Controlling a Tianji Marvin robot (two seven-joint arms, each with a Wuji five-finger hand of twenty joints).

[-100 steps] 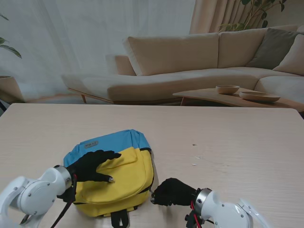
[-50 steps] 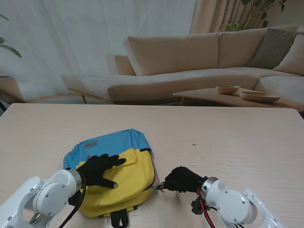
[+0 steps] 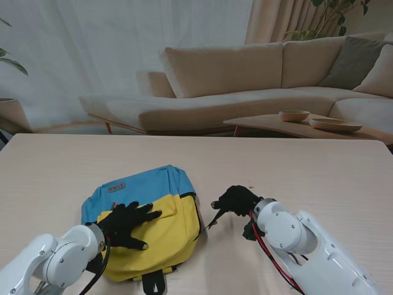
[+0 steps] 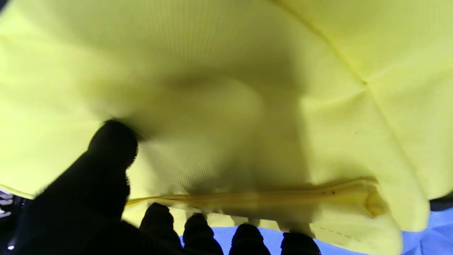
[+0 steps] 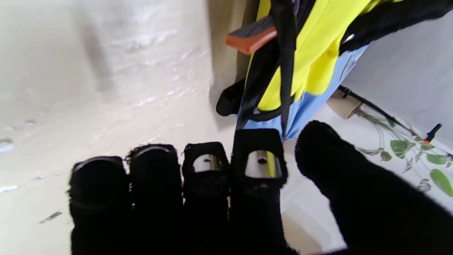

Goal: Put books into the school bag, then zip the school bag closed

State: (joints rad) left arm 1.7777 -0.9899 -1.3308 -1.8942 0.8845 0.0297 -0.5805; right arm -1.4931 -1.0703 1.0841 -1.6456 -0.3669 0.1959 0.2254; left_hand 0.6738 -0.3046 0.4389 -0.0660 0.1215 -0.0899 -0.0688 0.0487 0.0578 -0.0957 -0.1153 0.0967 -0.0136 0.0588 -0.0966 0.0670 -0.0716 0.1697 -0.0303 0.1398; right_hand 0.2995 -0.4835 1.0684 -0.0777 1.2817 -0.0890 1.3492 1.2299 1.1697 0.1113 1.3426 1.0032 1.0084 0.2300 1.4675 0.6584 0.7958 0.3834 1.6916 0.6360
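Our left hand (image 3: pixel 127 222) lay spread flat on the yellow front of the bag (image 3: pixel 161 212), fingers apart, gripping nothing. We had our right hand (image 3: pixel 236 200) just beside the bag's right edge, fingers curled; it seemed to pinch the black zip pull (image 3: pixel 214 219). We saw the bag near the table's (image 3: pixel 319 178) front edge.

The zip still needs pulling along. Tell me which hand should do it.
Right. The right hand is at the bag's right edge, seemingly pinching the zip pull; the left hand lies flat on the yellow front, steadying it.
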